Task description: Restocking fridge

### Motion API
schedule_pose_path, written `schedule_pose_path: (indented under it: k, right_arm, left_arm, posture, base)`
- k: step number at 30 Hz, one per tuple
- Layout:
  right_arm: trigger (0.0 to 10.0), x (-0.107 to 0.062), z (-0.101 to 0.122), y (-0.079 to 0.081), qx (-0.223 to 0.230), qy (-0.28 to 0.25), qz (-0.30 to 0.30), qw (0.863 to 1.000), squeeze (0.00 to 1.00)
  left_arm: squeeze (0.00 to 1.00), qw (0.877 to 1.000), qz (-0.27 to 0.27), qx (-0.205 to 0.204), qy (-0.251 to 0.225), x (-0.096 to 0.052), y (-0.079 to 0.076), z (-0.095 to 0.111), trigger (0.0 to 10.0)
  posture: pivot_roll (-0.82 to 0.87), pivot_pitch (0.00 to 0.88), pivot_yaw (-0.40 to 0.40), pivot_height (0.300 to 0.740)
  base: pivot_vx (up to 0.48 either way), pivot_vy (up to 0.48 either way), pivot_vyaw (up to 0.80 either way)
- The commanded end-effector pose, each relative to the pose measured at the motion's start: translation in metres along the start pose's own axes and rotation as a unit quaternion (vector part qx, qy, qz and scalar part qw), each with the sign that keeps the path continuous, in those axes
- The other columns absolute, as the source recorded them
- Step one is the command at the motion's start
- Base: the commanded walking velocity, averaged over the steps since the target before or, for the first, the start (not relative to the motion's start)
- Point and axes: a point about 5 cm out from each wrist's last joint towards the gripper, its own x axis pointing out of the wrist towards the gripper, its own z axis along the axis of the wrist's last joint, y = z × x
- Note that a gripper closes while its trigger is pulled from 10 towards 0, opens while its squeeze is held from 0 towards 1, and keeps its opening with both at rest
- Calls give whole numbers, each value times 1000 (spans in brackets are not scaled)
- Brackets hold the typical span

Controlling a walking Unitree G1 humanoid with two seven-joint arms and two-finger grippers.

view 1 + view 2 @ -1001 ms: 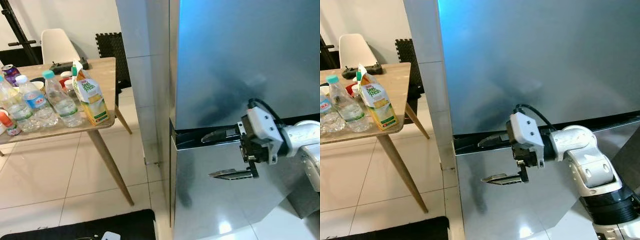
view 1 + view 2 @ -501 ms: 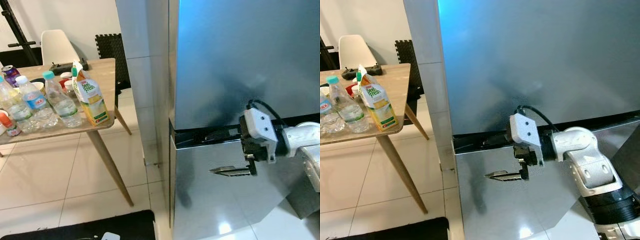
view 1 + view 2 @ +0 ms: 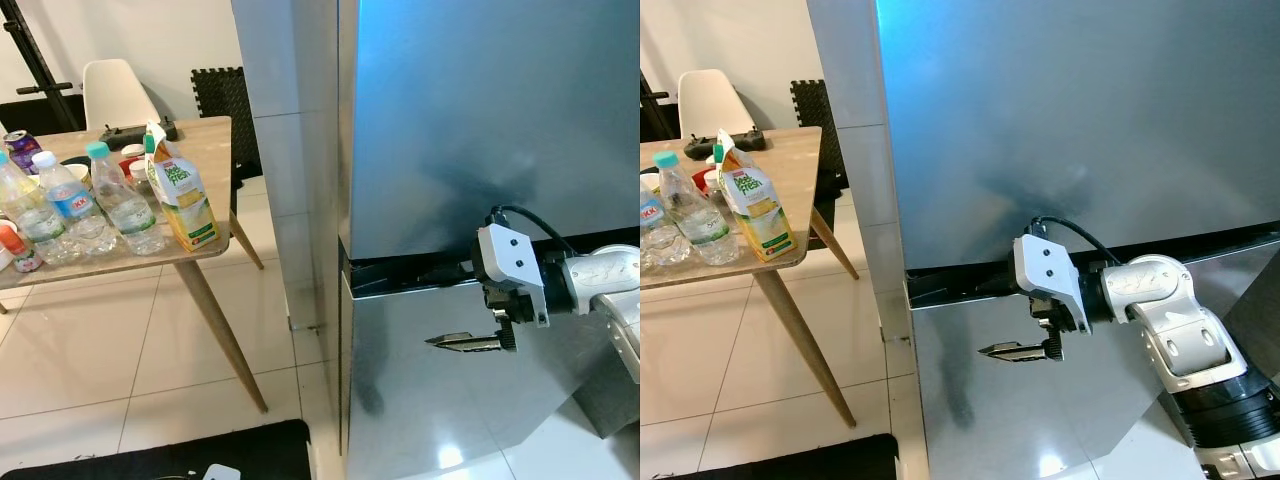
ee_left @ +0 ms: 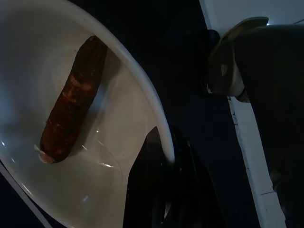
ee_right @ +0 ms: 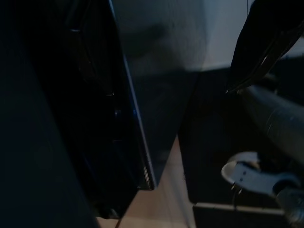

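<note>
- Standing wide apart, the jaws of the right gripper (image 3: 462,305) are held against the steel fridge (image 3: 480,120): the upper finger is tucked into the dark horizontal gap between the doors, the lower one lies flat before the lower door (image 3: 420,400).
- That gap's long axis is seen running sideways, level with the jaws.
- A white bowl (image 4: 137,102) with a reddish-brown sausage (image 4: 71,102) is pinched at its rim by the left gripper (image 4: 164,156).
- Bottles (image 3: 120,205) and a juice carton (image 3: 182,195) are seen on the table (image 3: 205,135), well apart from the jaws.
</note>
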Motion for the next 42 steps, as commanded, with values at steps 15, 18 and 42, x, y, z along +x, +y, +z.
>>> schedule_pose_path:
  k: [15, 18, 42]
  right_arm:
    - [10000, -12, 11, 18, -3, -37, 78, 996, 0]
    - [10000, -17, 19, 19, 0, -76, 80, 994, 0]
    - [10000, -87, -17, -1, 160, -375, -155, 900, 0]
  left_arm:
    - [0, 999, -48, -5, 20, 3, -26, -10, 10000]
    - [0, 999, -49, -5, 20, 3, -26, -10, 10000]
    - [0, 998, -52, -5, 21, 3, -26, -12, 10000]
  posture:
    - [-82, 0, -13, 740]
    - [-82, 0, -13, 740]
    - [-81, 0, -13, 740]
  base:
    - [0, 0, 0]
    - [0, 0, 0]
    - [0, 0, 0]
